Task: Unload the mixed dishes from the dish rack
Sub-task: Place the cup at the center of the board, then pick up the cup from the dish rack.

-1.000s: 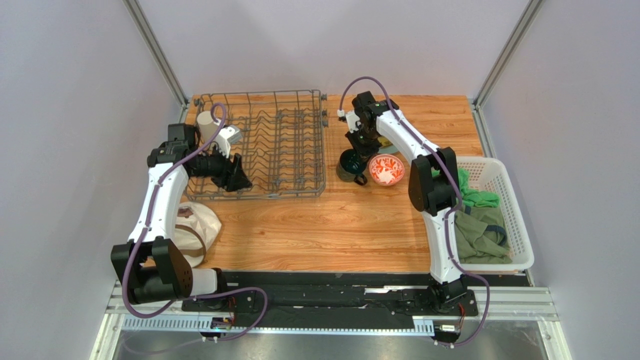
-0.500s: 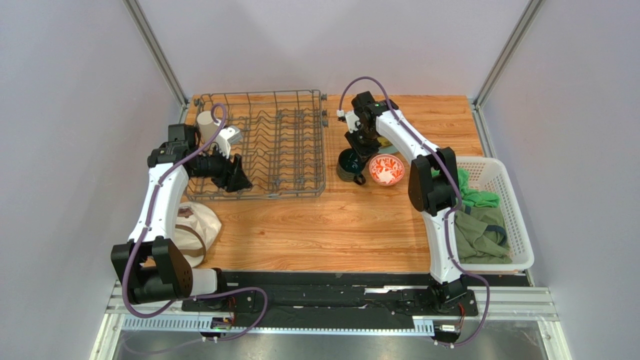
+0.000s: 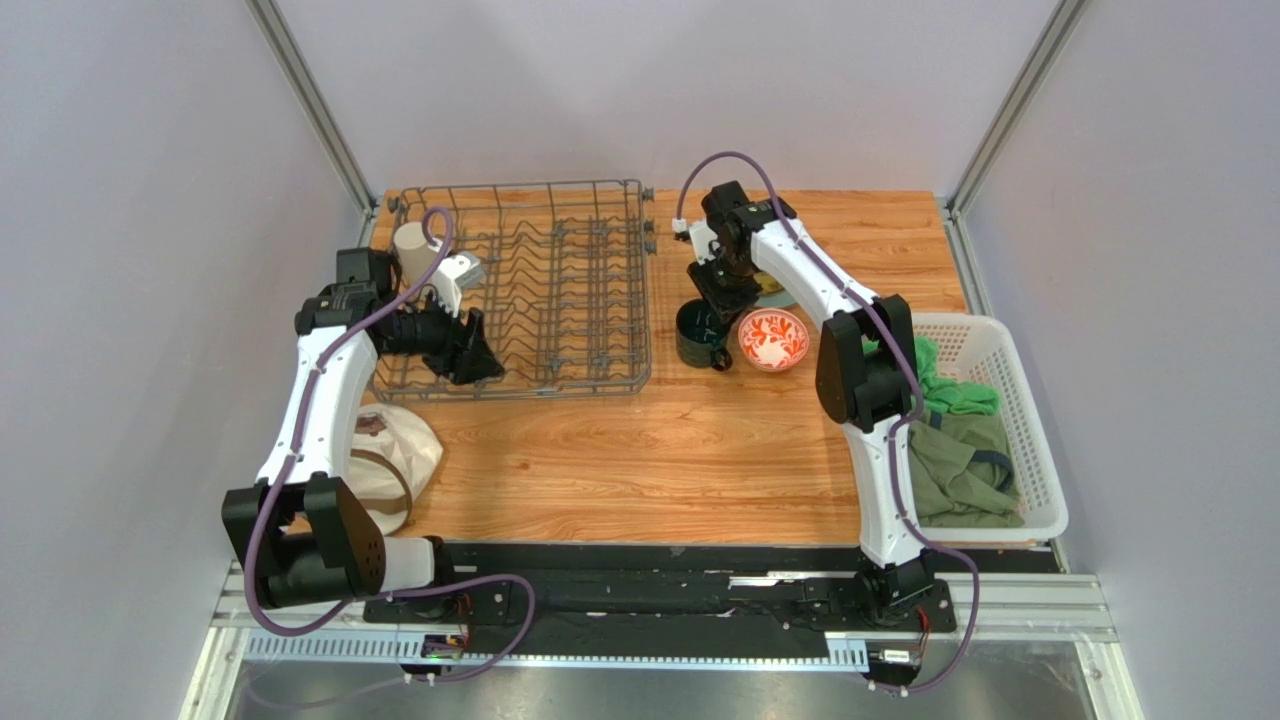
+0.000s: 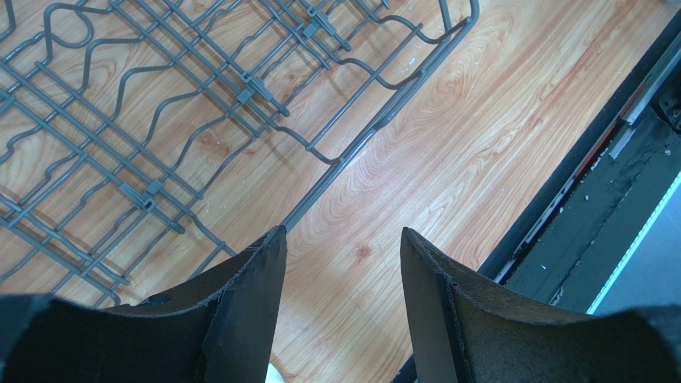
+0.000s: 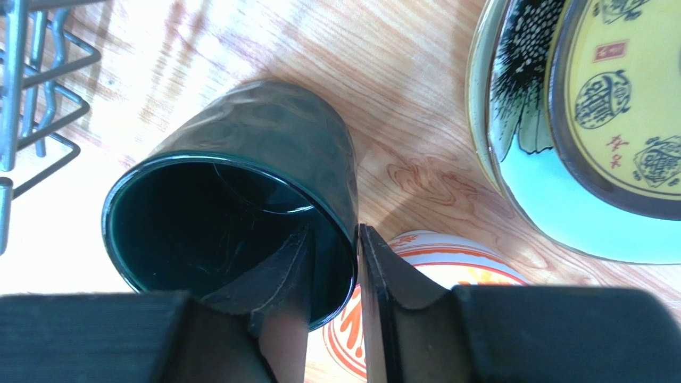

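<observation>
The dark green mug (image 3: 700, 333) stands upright on the wood just right of the grey wire dish rack (image 3: 526, 285). My right gripper (image 5: 334, 231) straddles its rim (image 5: 240, 215): one finger hangs inside with a gap to the wall, the other sits just outside. Beside the mug are the red-and-white bowl (image 3: 772, 339) and the stacked yellow-and-dark plate (image 5: 615, 96) on a pale green plate (image 5: 559, 215). A beige cup (image 3: 413, 252) stands in the rack's far left corner. My left gripper (image 4: 342, 239) is open and empty over the rack's near left edge.
A white slotted basket (image 3: 1037, 450) holding green cloths (image 3: 962, 465) sits at the right edge. A cream cloth bundle (image 3: 394, 450) lies on the table near the left arm. The table's black front rail (image 4: 607, 183) runs along its near edge.
The right gripper's jaws have parted slightly around the mug's rim, and the mug has shifted a little. The left arm has not moved.
</observation>
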